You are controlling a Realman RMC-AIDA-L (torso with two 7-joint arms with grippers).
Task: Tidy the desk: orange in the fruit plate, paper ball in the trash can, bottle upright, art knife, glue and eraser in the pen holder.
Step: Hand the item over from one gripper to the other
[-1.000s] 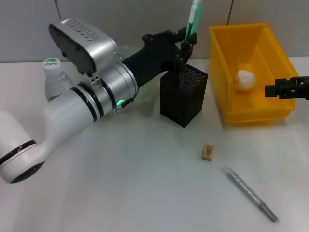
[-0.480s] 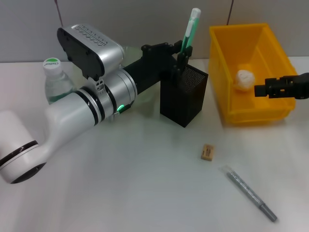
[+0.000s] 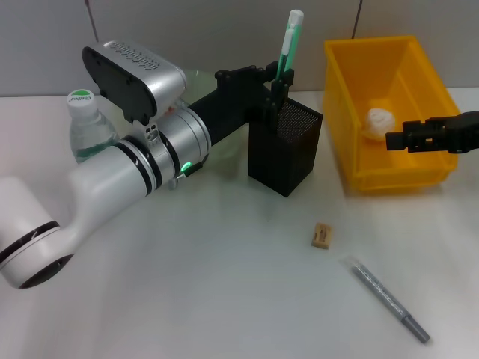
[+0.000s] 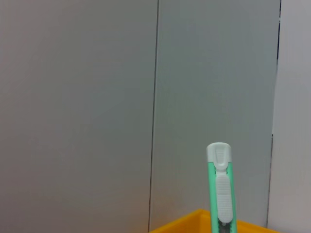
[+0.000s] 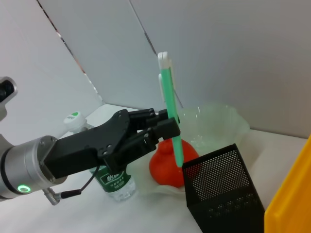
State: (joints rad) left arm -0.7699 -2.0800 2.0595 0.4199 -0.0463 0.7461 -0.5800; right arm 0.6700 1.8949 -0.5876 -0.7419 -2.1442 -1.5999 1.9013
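Left end effector [image 3: 278,84] clamped on green art knife [image 3: 287,43], upright over black mesh pen holder [image 3: 285,146]; right end effector [image 3: 392,140] empty, open/closed state unclear.

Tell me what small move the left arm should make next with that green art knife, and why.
Probably lower it a little further, then release. The left gripper is shut on the green art knife, which stands nearly upright with its lower end just at the rim of the black mesh pen holder, most of it above the rim. The right gripper hovers over the yellow bin.
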